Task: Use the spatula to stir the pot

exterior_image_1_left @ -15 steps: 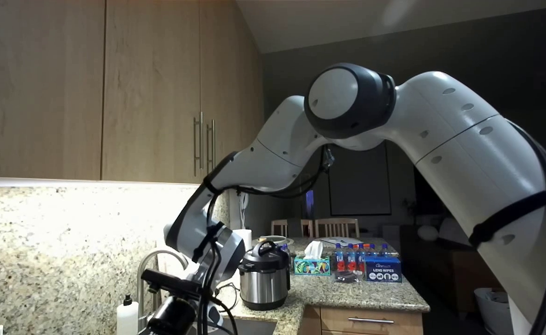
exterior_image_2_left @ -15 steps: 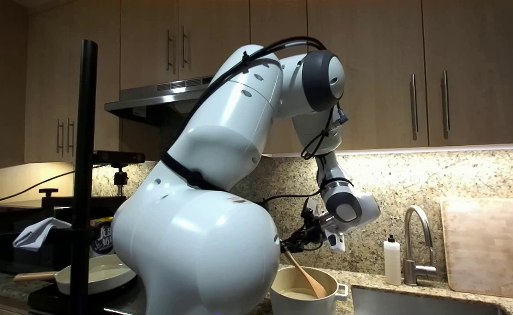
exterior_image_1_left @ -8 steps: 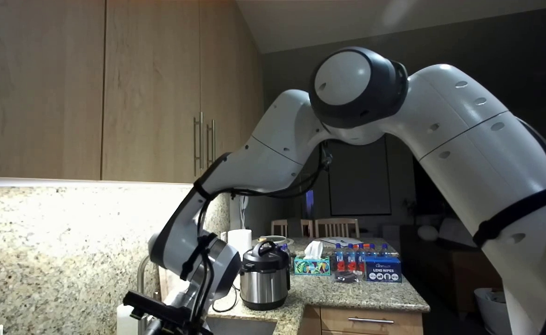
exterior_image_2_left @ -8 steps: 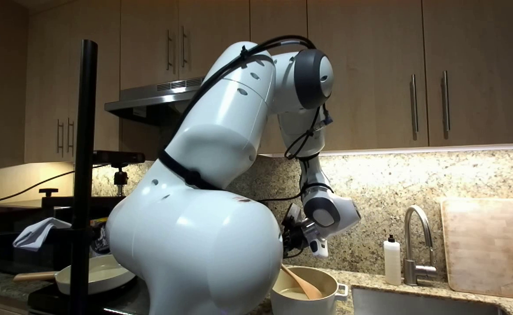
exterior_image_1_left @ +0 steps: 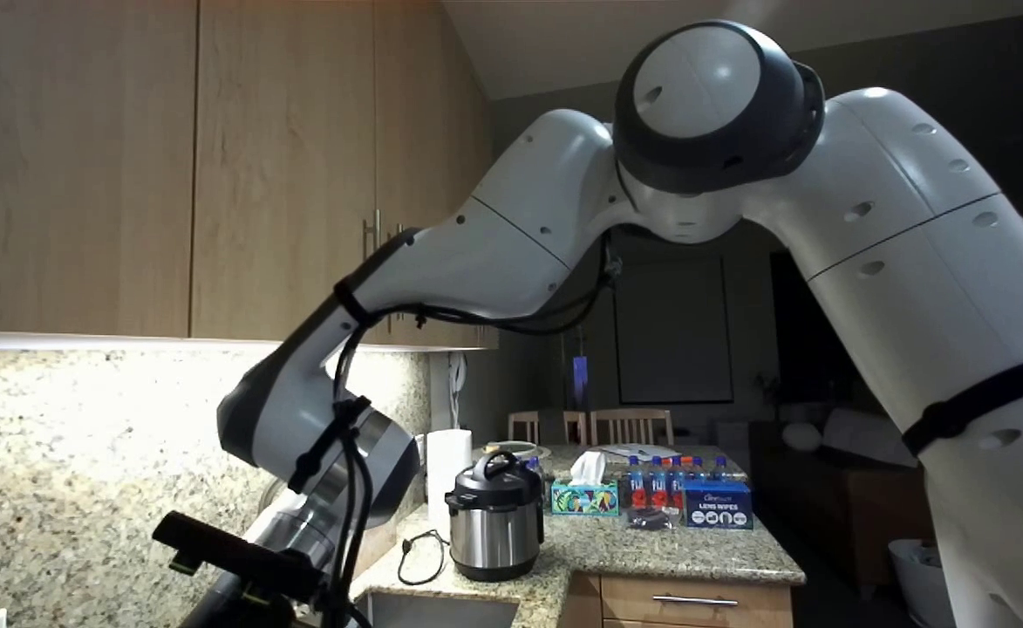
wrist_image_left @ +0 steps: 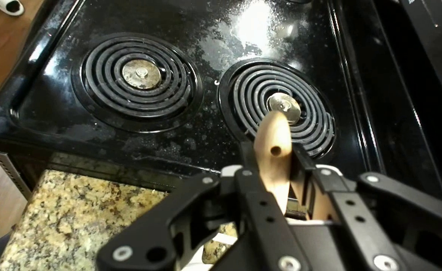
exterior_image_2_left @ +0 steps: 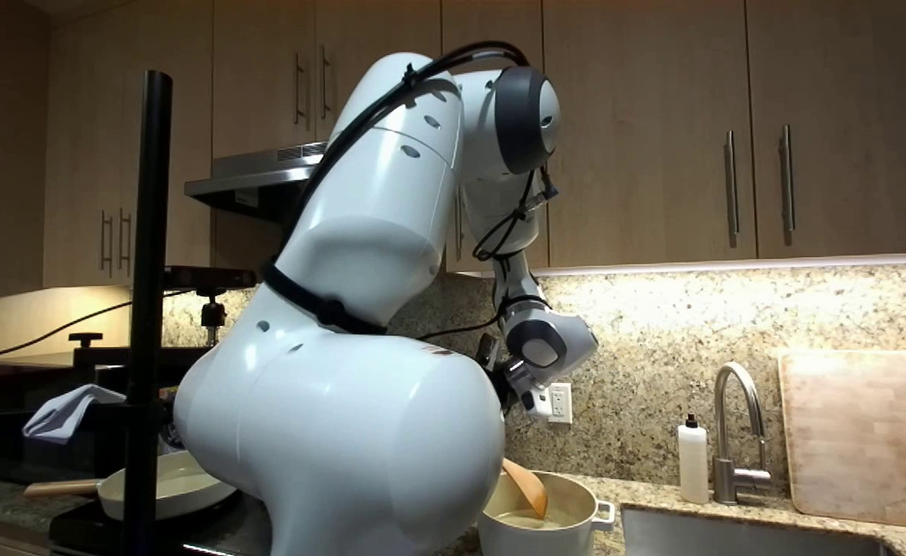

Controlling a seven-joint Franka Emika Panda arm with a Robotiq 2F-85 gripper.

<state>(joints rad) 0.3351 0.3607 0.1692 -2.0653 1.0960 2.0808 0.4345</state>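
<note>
Claw (wrist_image_left: 274, 160) clamped on spatula (exterior_image_2_left: 527, 488) | tan wood, round-tipped handle (wrist_image_left: 274, 131), dark hole | tilted in cream pot (exterior_image_2_left: 539, 540)

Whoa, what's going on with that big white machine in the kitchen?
A robot arm has hold of a wooden spatula. Its gripper is shut on the handle, whose holed end pokes out of the grip. In an exterior view, the spatula's lower end slants down into a pale pot next to the sink, presumably for stirring. What the pot holds is hard to tell.
</note>
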